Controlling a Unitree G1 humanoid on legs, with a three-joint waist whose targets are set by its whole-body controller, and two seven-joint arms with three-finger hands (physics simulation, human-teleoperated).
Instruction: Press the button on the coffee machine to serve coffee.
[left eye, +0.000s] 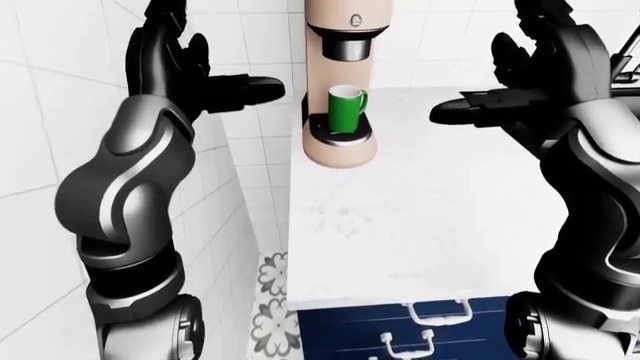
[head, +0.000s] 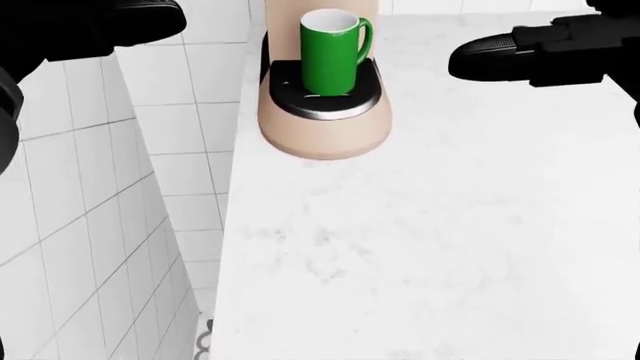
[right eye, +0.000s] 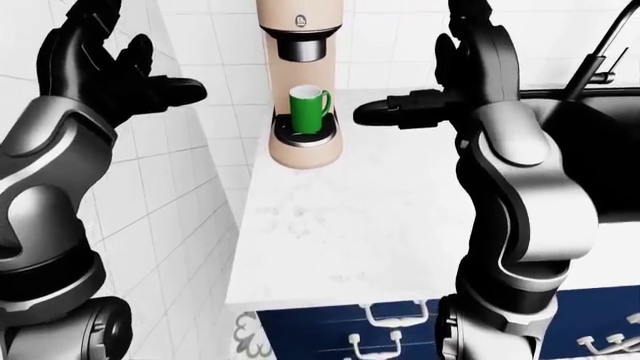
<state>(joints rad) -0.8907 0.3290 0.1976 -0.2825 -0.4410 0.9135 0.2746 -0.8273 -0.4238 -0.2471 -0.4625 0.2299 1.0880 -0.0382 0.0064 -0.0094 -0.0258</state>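
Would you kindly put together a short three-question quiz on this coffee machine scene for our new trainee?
1. True or false: the green mug stands on the drip tray of the coffee machine.
2. The right hand is: A) pressing the button, B) raised with fingers open, apart from the machine, C) holding the mug.
3. Fill in: the left hand is raised in front of the white ___ wall.

Key: 1 true; 2 B; 3 tiled.
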